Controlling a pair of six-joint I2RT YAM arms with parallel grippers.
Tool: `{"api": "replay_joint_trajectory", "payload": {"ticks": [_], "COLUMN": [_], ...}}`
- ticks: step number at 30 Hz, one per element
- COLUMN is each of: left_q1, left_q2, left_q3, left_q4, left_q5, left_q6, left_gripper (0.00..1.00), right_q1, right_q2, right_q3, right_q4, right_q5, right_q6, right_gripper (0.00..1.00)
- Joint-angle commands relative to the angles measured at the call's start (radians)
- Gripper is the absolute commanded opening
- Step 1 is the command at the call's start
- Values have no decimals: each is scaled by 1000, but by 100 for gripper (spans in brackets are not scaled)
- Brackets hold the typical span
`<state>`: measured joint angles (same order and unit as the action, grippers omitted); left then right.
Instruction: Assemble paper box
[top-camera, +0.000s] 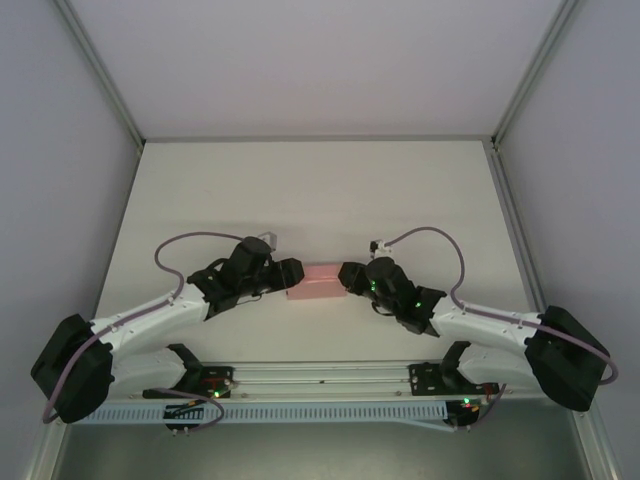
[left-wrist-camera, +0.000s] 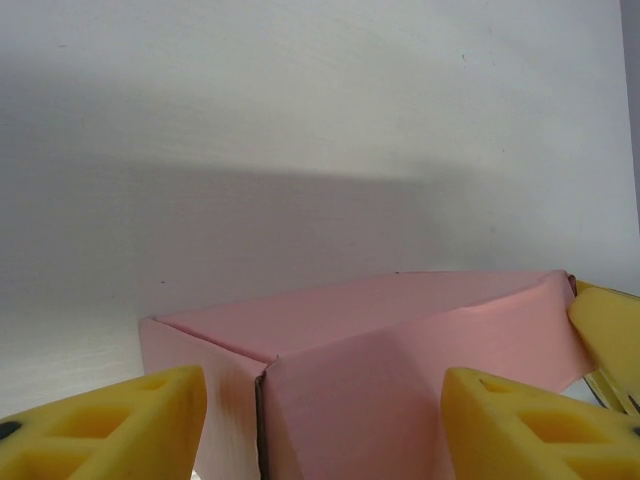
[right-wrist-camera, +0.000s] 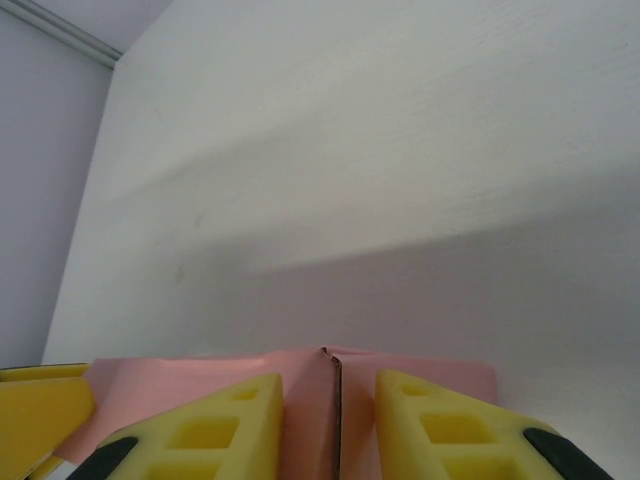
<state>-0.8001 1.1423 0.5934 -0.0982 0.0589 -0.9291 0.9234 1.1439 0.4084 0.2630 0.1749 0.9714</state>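
The pink paper box (top-camera: 318, 282) lies as a small folded rectangle at mid-table, between my two grippers. My left gripper (top-camera: 291, 277) is at its left end. In the left wrist view the yellow fingers (left-wrist-camera: 150, 415) stand wide apart, open, with a box (left-wrist-camera: 400, 340) corner and its seam between them. My right gripper (top-camera: 347, 277) is at the right end. In the right wrist view its fingers (right-wrist-camera: 225, 425) sit close together, pinching the box (right-wrist-camera: 305, 400) on both sides of a corner seam. A yellow fingertip of the right gripper (left-wrist-camera: 610, 340) touches the box's far end.
The white table (top-camera: 320, 190) stretches behind the box to the back wall, with grey side walls left and right. A rail with cables (top-camera: 320, 385) runs along the near edge between the arm bases.
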Motion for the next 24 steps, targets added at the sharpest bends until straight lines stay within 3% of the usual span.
{"api": "replay_joint_trajectory", "payload": {"ticks": [1,5,11,16,24], "left_q1": [11,28,64,86,113], "left_q2": [-11,-25,-83,-152,-150], "left_q3": [3,8,-30,-141,-268], "left_q4": [-24,-41,-31,86,205], "left_q5": [14,18,26,98,149], "left_q6": [29,28,22,4,11], "left_gripper": [63,65,62,57,27], "right_q1": [25,35,37,35,34], "right_q2": [89,137,144,127,101], "right_q3": [-124,-192,-177,-165,-180], "right_q4": [-146,-54,-47,-71,-73], "right_q5": [-39,29,49,48,61], "right_q6": [-22,-79,-146,-136,-124], "right_gripper": [28,18,15,15,15]}}
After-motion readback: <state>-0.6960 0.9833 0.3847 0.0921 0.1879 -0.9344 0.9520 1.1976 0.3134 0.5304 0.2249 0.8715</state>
